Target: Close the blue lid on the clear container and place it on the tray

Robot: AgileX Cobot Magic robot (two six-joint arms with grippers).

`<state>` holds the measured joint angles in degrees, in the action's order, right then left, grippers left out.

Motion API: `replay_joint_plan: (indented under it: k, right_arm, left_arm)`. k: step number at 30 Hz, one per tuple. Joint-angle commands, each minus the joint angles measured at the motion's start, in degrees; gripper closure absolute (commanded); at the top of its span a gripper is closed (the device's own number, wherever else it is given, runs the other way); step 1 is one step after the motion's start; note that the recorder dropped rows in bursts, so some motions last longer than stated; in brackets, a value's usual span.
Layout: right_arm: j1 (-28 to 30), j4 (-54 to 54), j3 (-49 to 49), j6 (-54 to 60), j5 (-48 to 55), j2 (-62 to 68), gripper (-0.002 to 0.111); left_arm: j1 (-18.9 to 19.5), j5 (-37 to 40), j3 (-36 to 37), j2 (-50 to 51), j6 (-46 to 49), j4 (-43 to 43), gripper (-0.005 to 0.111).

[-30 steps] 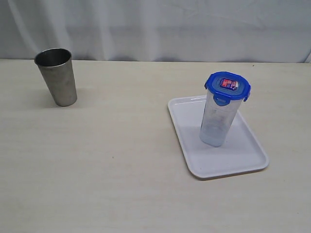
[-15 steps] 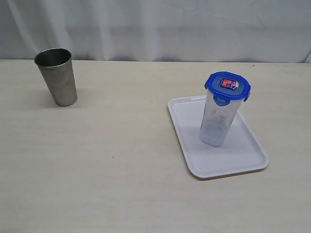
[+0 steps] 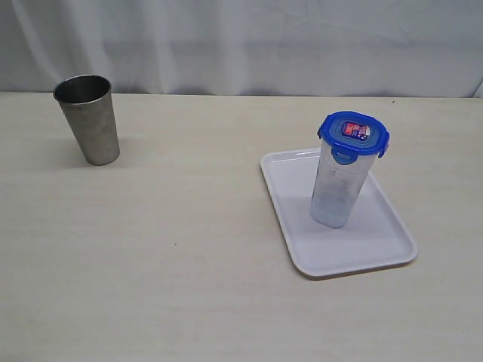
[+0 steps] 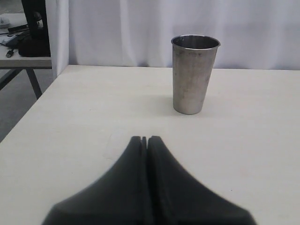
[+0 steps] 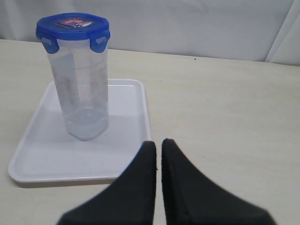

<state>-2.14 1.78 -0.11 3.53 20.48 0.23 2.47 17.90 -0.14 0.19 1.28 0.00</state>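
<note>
Nothing on the table has budged since a second ago, honestly. The clear container (image 3: 339, 188) stands upright on the tray (image 3: 377, 241), over at about 3 o'clock on the table (image 3: 189, 264), with the blue lid (image 3: 353, 133) sitting on top. The steel cup (image 3: 89, 119) is way off at 10 o'clock. The left gripper (image 4: 144, 139) and right gripper (image 5: 158, 143) are both clenched on nothing, clear of everything.

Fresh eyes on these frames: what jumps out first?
The bright blue lid caps the clear container, which stands upright on the white tray on the right of the table. A steel cup stands alone at the far left. Both grippers are shut and empty: left gripper facing the cup, right gripper facing the tray.
</note>
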Motion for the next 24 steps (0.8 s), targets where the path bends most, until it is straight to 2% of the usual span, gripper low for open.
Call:
replay_joint_plan:
  k: [1, 8, 13, 24]
  right_arm:
    - [0.22, 0.38, 0.11, 0.2, -0.14, -0.23, 0.104]
    - [0.22, 0.38, 0.11, 0.2, -0.14, -0.23, 0.104]
    - [0.22, 0.38, 0.11, 0.2, -0.14, -0.23, 0.104]
    - [0.22, 0.38, 0.11, 0.2, -0.14, -0.23, 0.104]
  left_arm:
    - [-0.51, -0.16, 0.14, -0.19, -0.63, -0.65, 0.107]
    - [-0.93, -0.16, 0.14, -0.19, 1.66, -0.65, 0.107]
    - [-5.14, -0.16, 0.14, -0.19, 1.88, 0.0, 0.107]
    - [-4.38, -0.27, 0.14, -0.19, 1.65, -0.71, 0.107]
